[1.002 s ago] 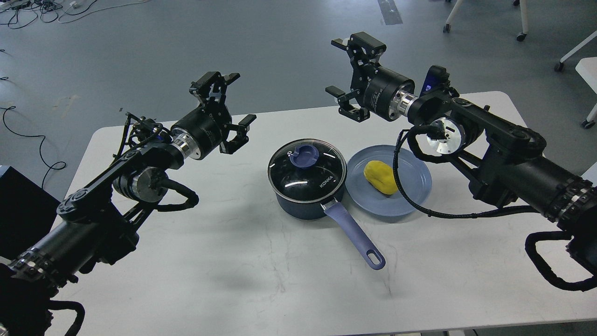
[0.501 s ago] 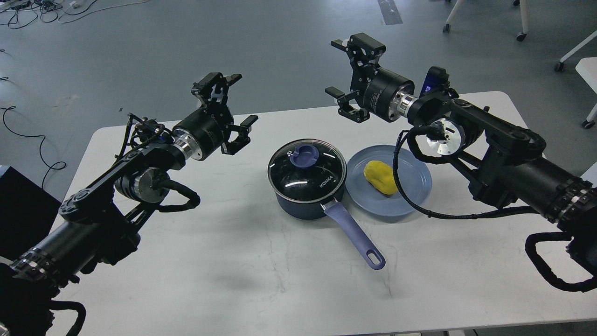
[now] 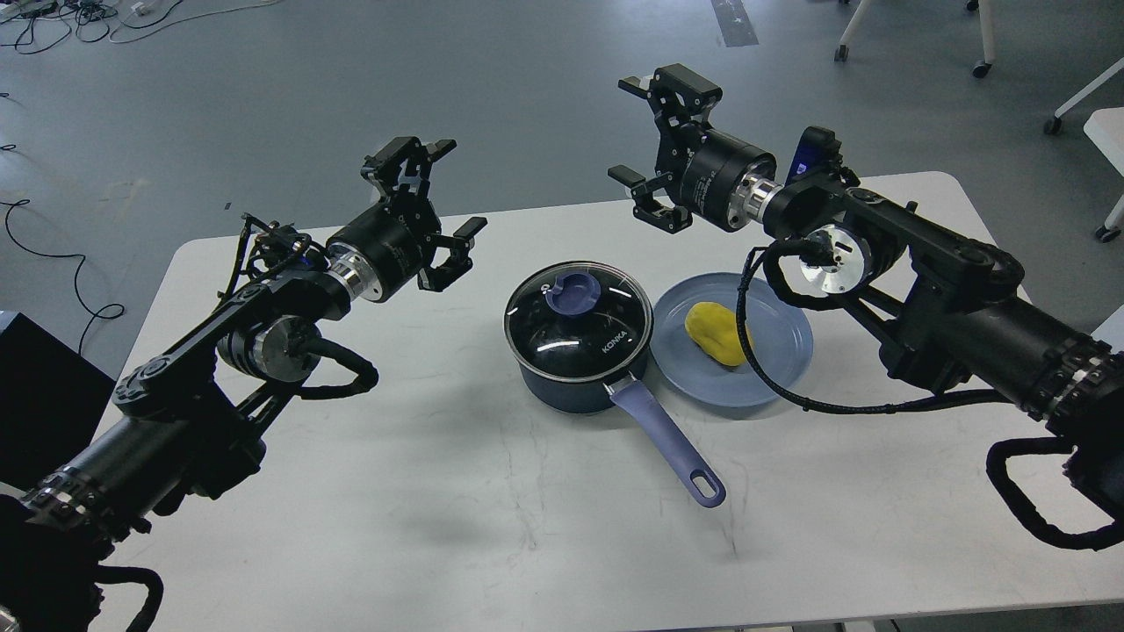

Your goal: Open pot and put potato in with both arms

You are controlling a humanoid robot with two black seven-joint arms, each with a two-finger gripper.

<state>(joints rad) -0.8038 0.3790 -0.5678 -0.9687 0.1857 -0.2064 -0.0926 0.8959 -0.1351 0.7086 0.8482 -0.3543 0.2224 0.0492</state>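
Note:
A dark pot (image 3: 575,369) with a purple handle (image 3: 669,448) stands mid-table, closed by a glass lid (image 3: 578,319) with a purple knob (image 3: 572,291). A yellow potato (image 3: 716,343) lies on a blue plate (image 3: 781,351) just right of the pot. My left gripper (image 3: 457,189) is open and empty, raised left of the pot. My right gripper (image 3: 628,130) is open and empty, raised behind the pot and plate.
The white table (image 3: 439,491) carries only the pot and plate. Grey floor lies beyond its far edge, with cables (image 3: 53,254) at the left and chair legs (image 3: 983,53) at the far right.
The left gripper has barely moved. The right gripper has shifted a little to the left. Pot, lid, plate and potato have not moved.

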